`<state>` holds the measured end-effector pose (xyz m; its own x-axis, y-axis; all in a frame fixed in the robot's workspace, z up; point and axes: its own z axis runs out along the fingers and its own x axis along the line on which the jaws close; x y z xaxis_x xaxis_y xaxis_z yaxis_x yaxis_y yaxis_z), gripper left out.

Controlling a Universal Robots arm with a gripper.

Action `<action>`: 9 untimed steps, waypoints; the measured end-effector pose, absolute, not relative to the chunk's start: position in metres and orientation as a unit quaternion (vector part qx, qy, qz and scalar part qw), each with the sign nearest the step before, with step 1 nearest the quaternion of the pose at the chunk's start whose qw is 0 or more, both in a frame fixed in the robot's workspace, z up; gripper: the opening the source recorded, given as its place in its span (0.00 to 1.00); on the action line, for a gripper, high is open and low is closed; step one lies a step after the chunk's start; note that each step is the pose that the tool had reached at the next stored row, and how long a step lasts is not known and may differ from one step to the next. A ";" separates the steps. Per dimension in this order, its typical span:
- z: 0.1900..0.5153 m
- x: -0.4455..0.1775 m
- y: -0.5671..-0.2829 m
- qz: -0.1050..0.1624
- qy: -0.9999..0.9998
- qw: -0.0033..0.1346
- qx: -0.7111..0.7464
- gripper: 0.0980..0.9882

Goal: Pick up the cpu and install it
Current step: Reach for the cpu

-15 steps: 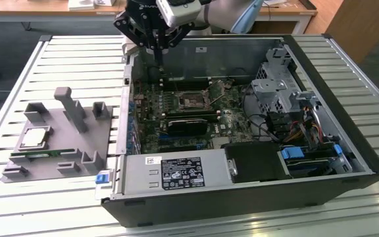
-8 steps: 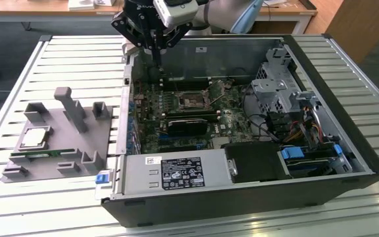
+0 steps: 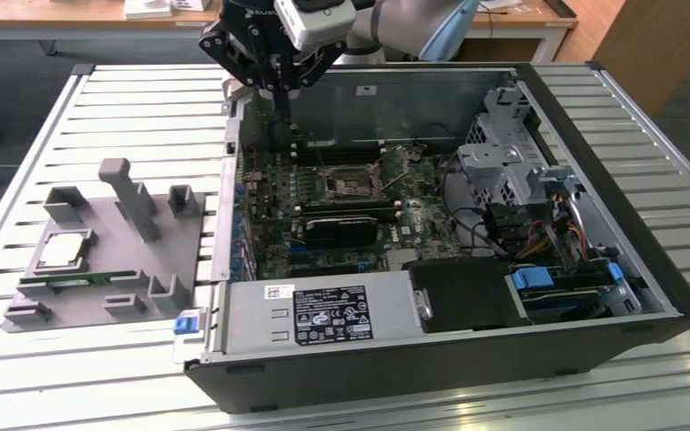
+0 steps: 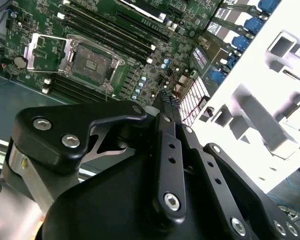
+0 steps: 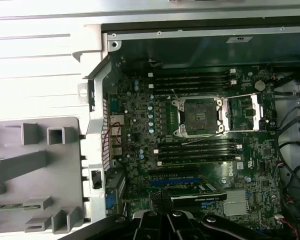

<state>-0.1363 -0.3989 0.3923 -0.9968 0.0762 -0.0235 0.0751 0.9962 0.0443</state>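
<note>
1 pincer [image 3: 283, 115], fingers clenched together with nothing between them, hanging over far corner of open computer case [image 3: 441, 373], toward exterior view's left. 1 cpu [image 3: 64, 250] well apart from it, lying flat in grey tray [image 3: 129, 260] beside case, metal top up. Square, so no long axis; edges roughly parallel to tray's. Tray also holds 1 green memory stick [image 3: 75, 279], just beside cpu. Inside case, 1 motherboard socket [image 5: 197, 116], lid frame swung open, socket bare.
</note>
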 end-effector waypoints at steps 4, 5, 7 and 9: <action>0.392 -0.138 -0.399 0.022 0.999 0.013 0.038 0.01; 0.392 -0.138 -0.399 0.022 0.999 0.013 0.038 0.01; 0.392 -0.139 -0.399 0.022 0.999 0.013 0.038 0.01; 0.392 -0.139 -0.399 0.022 0.999 0.013 0.038 0.01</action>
